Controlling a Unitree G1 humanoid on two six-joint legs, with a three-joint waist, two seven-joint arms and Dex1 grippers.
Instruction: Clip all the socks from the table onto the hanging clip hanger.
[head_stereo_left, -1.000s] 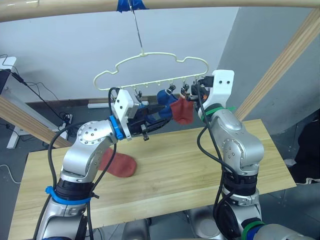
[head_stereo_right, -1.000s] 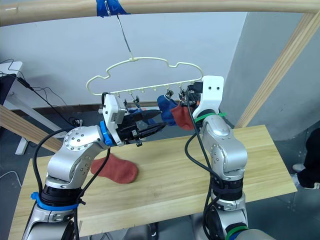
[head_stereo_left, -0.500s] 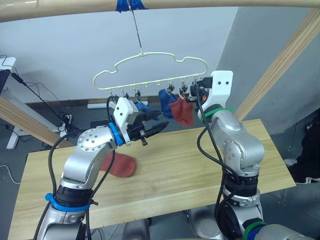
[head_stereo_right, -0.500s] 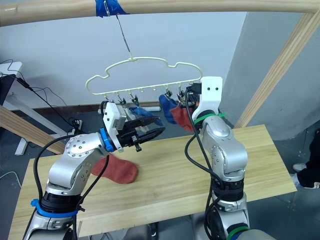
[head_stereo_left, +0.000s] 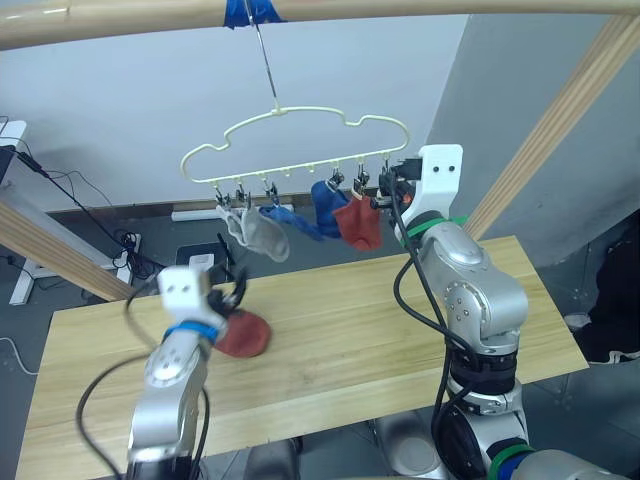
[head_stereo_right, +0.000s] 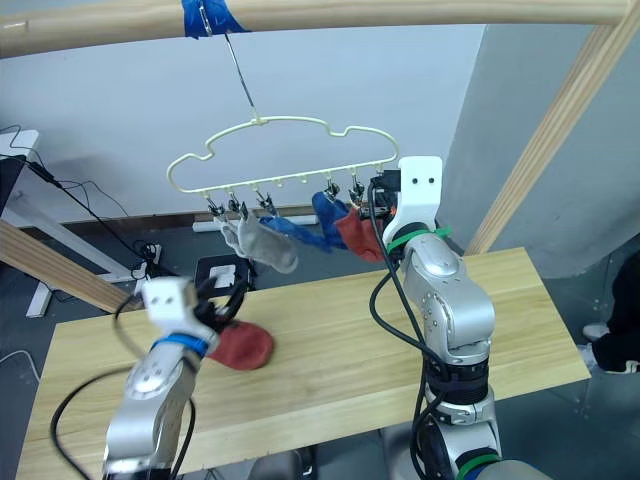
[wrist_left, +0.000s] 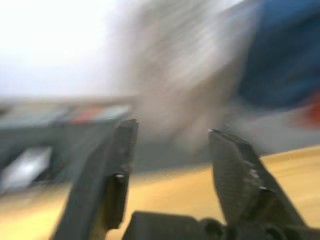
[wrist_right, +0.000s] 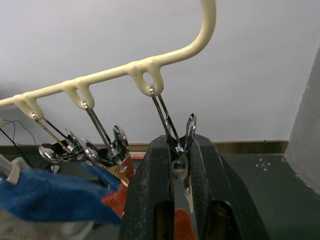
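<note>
Status: the hanger (head_stereo_left: 300, 135) hangs from the rail (head_stereo_left: 120, 14) above the table's (head_stereo_left: 400, 330) 12 o'clock edge. Socks clipped along its row, from 9 o'clock toward 3 o'clock: a grey pair (head_stereo_left: 255, 232), two blue socks (head_stereo_left: 312, 208), one red sock (head_stereo_left: 360, 222). I count five hung, though the grey ones overlap and I cannot separate them with certainty.

My right pincer (wrist_right: 181, 165) is pressed together on the last clip (wrist_right: 176, 145) at the row's 3 o'clock end, squeezing its handles. That clip carries no sock.

My left pincer (wrist_left: 172, 170) is spread and holds nothing. It is low over the table, just beside the remaining red sock (head_stereo_left: 243, 335), which lies flat at the table's 9 o'clock side.

Remaining, as I judge it: pick up that sock and fit it into the held clip.
</note>
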